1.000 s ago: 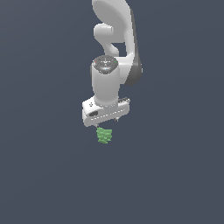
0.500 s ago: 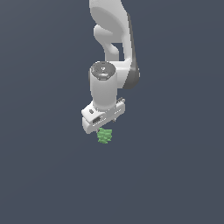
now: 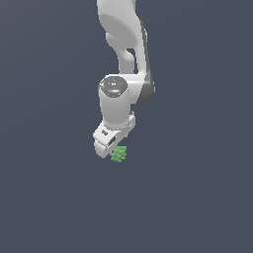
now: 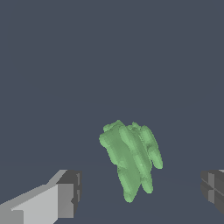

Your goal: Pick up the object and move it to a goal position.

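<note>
Plain dark slate-grey fills every picture, with no edge or seam to mark a surface. Nearest the wrist camera, two fingertips (image 4: 65, 194) stand far apart, one at each side, so the claw (image 4: 140, 192) is spread wide and grips nothing. Between them, a little beyond, sits one green object (image 4: 130, 155), lumpy and ribbed, narrowing toward one end, touching neither fingertip. In the exterior view, the single white arm (image 3: 126, 54) reaches down from above, and the claw (image 3: 114, 148) hangs just over the one object (image 3: 119, 154), which peeks out below it.
</note>
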Robot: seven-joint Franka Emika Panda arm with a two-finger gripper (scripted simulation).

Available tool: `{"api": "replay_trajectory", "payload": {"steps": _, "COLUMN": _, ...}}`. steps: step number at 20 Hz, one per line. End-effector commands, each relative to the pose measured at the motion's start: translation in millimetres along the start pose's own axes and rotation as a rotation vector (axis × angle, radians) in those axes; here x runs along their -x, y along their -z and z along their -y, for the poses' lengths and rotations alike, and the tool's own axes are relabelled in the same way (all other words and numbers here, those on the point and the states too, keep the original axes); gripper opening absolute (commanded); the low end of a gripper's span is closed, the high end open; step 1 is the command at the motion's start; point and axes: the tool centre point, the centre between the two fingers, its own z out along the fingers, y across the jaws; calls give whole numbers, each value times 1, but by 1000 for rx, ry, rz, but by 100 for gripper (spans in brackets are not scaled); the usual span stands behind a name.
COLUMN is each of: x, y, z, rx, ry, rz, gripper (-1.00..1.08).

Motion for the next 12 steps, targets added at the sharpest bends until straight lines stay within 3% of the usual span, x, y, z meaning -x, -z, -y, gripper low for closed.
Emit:
{"api": "replay_trajectory", "payload": {"steps": 1, "x": 1, "y": -4, "z": -2, "rx": -2, "ry": 67, "rz": -1, "gripper": 100}}
{"api": "replay_trajectory", "payload": {"steps": 12, "x": 3, "y": -18, "z": -7, "rx": -9, "ry": 316, "rz": -8, "gripper": 100}}
